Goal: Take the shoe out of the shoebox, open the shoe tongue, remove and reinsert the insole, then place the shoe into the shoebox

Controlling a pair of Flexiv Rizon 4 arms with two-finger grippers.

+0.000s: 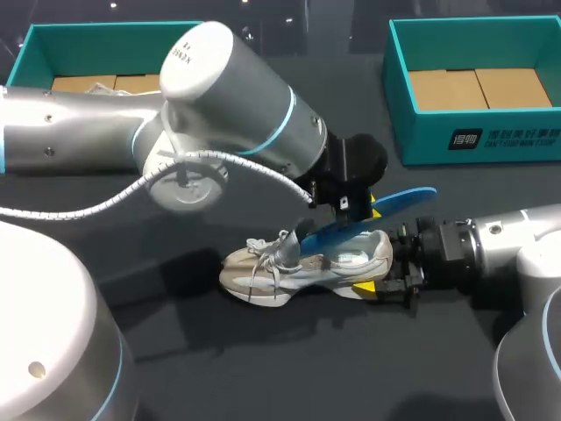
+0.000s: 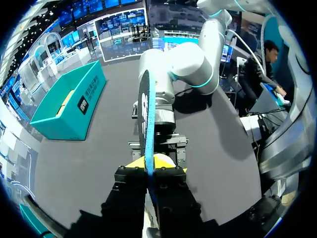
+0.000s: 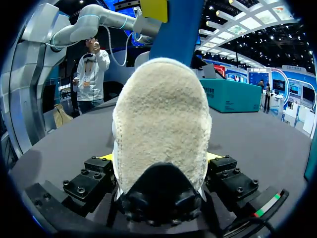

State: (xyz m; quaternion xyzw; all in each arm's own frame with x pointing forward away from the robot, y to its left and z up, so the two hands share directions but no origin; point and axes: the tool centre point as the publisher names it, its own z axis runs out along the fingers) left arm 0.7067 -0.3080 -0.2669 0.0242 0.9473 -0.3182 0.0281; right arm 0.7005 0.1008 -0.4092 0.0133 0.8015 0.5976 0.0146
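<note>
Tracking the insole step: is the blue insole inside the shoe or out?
Mostly out: the left gripper holds the blue insole tilted above the shoe, lower end at its opening.

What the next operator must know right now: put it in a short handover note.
Right end effector: shut on the heel of the beige-and-grey laced shoe, which lies on the dark table.
Left end effector: shut on the flat blue foam insole, held slanting, lower end at the shoe's opening.
Done: shoe out of the teal cardboard shoebox.
Left: seat insole fully, box the shoe.
</note>
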